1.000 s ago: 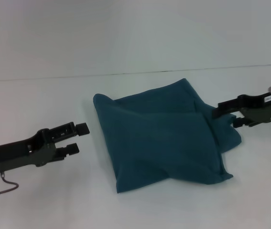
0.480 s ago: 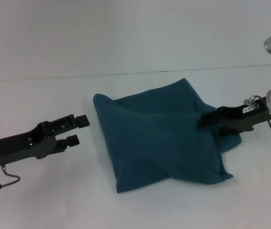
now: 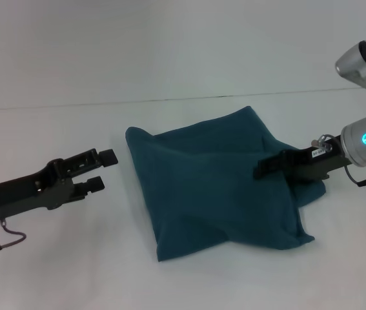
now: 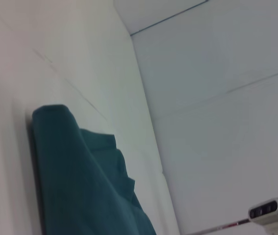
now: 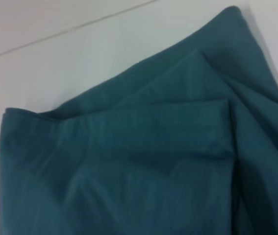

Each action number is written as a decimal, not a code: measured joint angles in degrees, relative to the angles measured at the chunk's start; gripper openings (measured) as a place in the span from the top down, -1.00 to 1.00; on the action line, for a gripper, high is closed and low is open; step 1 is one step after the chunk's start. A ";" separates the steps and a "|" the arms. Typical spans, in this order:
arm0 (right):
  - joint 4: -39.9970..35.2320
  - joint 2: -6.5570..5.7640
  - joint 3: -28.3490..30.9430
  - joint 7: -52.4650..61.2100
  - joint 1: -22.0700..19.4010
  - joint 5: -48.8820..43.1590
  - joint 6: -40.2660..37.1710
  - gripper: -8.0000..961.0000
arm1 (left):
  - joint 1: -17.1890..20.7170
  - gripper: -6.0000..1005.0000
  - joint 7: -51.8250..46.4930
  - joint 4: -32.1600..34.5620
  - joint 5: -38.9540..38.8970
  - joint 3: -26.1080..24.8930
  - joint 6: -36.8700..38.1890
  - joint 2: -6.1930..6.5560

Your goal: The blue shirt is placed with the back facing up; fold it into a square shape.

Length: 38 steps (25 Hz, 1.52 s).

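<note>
Right gripper (image 3: 263, 169) had pushed further in over the folded blue shirt (image 3: 215, 187) at frame centre, jaw state I couldn't tell, probably tidying the last fold; left gripper (image 3: 105, 171) waited lower left, jaws parted, empty.

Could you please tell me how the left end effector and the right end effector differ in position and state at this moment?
The left end effector hovers off the shirt's left edge, apart from the cloth; the right end effector reaches in over the shirt's right side. The left one's fingers are plainly spread open with a gap between them, while the right one's finger state cannot be made out against the fabric. Both are dark and point inward toward the shirt.
</note>
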 joint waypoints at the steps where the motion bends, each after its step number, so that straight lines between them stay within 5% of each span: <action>1: -0.01 0.00 -0.21 0.03 0.01 -0.01 -0.01 -0.78 | 0.00 -0.89 0.03 0.00 -0.01 -0.19 0.00 -0.01; 9: -0.38 -0.31 -0.91 0.03 -0.08 -0.07 -0.41 -0.77 | 0.01 -0.89 0.23 -0.12 -0.03 -0.71 -0.01 -0.14; 15: 0.01 0.86 -5.33 0.12 0.00 -0.09 2.37 -0.77 | -0.48 -0.89 0.29 -0.35 -0.03 -0.74 -0.10 -0.21; 24: -0.51 1.77 -4.43 0.74 -0.20 0.33 3.22 -0.77 | -0.87 -0.89 0.82 -1.51 -0.03 -0.73 -0.35 -0.25; 35: -1.57 1.73 -4.39 0.76 -0.54 0.43 2.62 0.20 | -0.87 -0.89 0.77 -1.60 -0.03 -0.82 -0.62 -0.46; 38: -2.27 1.77 -4.38 0.76 -0.63 0.46 2.21 0.32 | -0.87 -0.89 0.72 -1.60 -0.03 -0.82 -0.62 -0.46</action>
